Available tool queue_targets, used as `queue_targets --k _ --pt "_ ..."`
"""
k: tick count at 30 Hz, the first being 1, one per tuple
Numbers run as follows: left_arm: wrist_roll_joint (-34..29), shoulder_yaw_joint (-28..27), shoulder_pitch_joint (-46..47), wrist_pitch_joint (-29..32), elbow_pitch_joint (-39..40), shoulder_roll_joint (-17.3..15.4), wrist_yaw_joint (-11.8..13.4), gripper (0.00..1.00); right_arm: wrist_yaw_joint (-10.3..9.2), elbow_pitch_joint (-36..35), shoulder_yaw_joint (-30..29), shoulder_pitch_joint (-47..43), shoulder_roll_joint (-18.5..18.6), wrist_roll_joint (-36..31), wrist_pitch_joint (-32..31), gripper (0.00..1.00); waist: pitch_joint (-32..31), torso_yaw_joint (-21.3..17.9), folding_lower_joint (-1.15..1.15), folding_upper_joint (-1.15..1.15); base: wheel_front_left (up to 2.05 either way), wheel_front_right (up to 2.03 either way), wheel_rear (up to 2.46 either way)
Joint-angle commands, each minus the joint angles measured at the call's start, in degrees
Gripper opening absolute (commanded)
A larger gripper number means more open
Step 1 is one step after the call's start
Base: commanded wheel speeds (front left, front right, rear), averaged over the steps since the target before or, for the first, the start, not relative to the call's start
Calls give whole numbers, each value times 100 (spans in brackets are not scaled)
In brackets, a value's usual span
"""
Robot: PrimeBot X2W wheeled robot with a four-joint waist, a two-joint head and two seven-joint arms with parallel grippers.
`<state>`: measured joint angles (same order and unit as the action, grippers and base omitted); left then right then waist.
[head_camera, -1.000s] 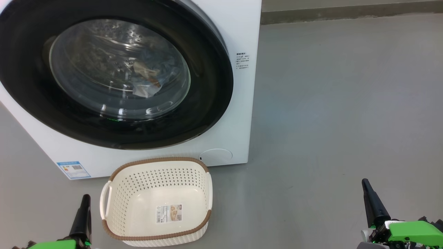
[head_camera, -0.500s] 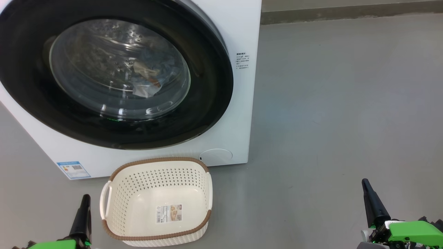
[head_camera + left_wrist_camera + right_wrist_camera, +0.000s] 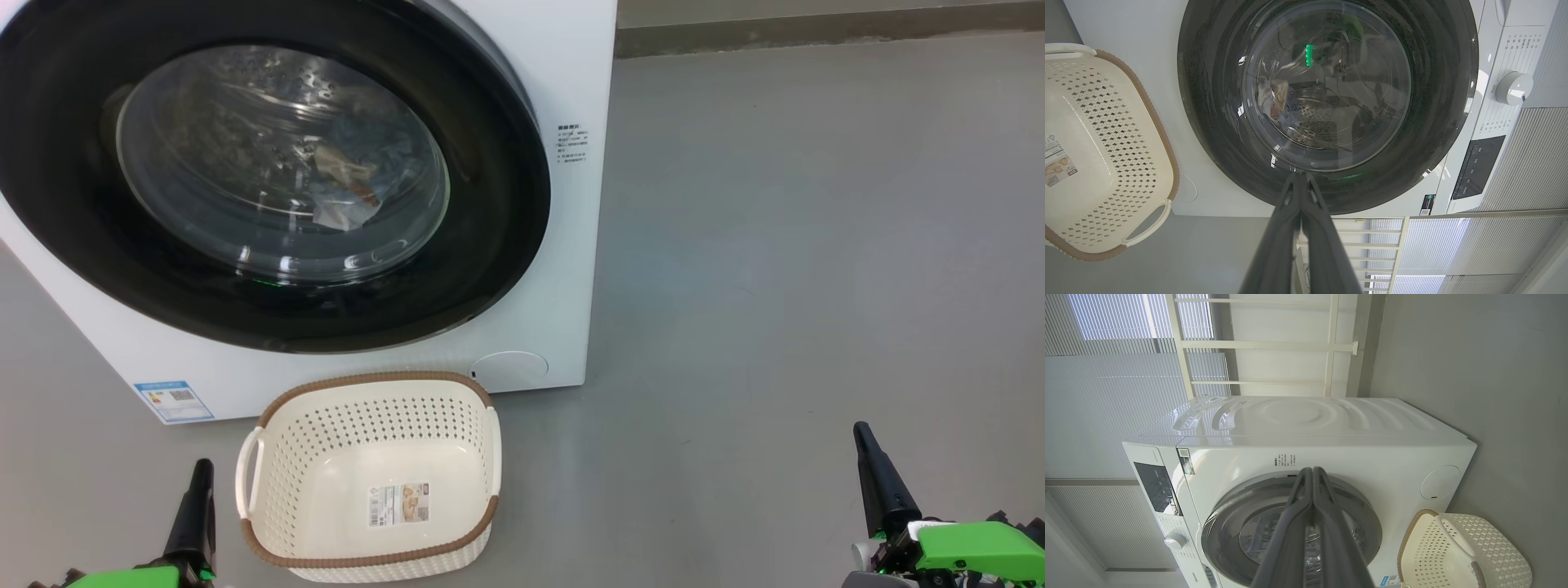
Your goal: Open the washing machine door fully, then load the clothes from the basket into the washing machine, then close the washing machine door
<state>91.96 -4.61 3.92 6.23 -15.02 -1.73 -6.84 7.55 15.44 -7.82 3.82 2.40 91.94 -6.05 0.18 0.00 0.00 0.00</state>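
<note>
Floor (image 3: 775, 286) open beside basket (image 3: 326, 457); door (image 3: 282, 163) seemingly shut.

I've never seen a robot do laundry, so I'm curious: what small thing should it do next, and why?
Probably just park the arms, since the job looks finished. The washing machine door sits shut on the washing machine, the clothes show behind its glass, the basket is empty, and the left gripper and right gripper are shut, holding nothing.
</note>
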Motion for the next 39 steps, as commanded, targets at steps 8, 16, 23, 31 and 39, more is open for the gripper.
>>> queue_targets --k 8,16,23,31,39 --pt "22 -190 227 24 97 -115 -65 0 -6 -142 130 236 48 23 -44 0 0 0 0 0 0 0 0" --pt "22 -190 227 24 97 -115 -65 0 -6 -142 130 236 48 23 -43 0 0 0 0 0 0 0 0" --pt "22 -190 226 24 97 -115 -65 0 -6 -142 130 236 48 23 -43 0 0 0 0 0 0 0 0" --pt "22 -189 226 24 98 -115 -65 0 -6 -142 130 236 48 23 -43 0 0 0 0 0 0 0 0" --pt "22 -189 226 24 98 -115 -65 0 -6 -142 130 236 48 23 -43 0 0 0 0 0 0 0 0"
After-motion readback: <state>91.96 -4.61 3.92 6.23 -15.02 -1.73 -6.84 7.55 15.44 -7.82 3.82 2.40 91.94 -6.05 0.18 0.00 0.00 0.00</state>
